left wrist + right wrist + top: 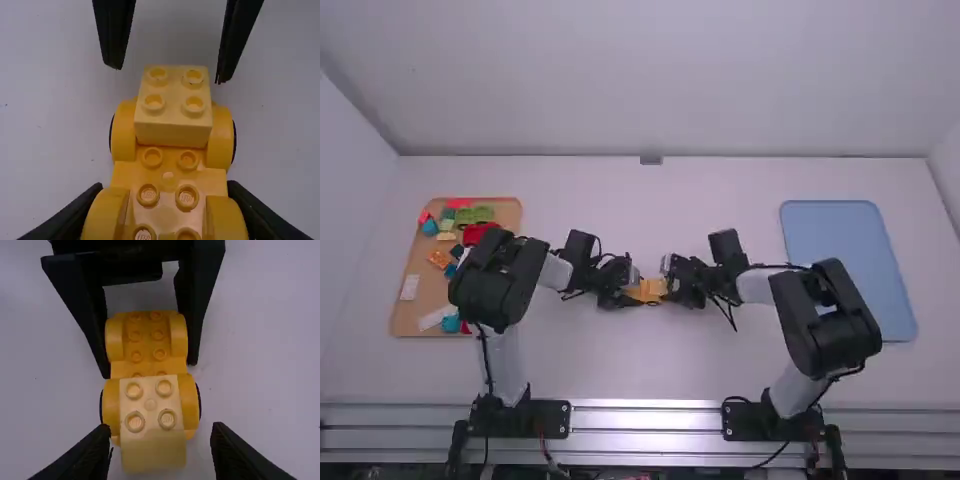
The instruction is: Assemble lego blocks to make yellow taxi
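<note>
While the left gripper is clamping the base by its sides, the right gripper is standing with its fingers apart, one on either side of the pale block. That block is sitting on the base's end nearer the right arm, and from where I'm standing the base is lying between the two arms. I'm taking this as the seating step, though I can't tell whether the block is fully down. Whoever is steering will be wanting it square over the base's studs, then pressed straight down, evenly, with the left grip firm so the base isn't skidding or tipping. Closing on the block crookedly could be twisting it loose.

Well off to the left of the base, a tan tray is holding the loose pieces: red, green and orange ones, with some blue and whitish bits among them. Well off to the right of the base, a blue tray is lying flat.
</note>
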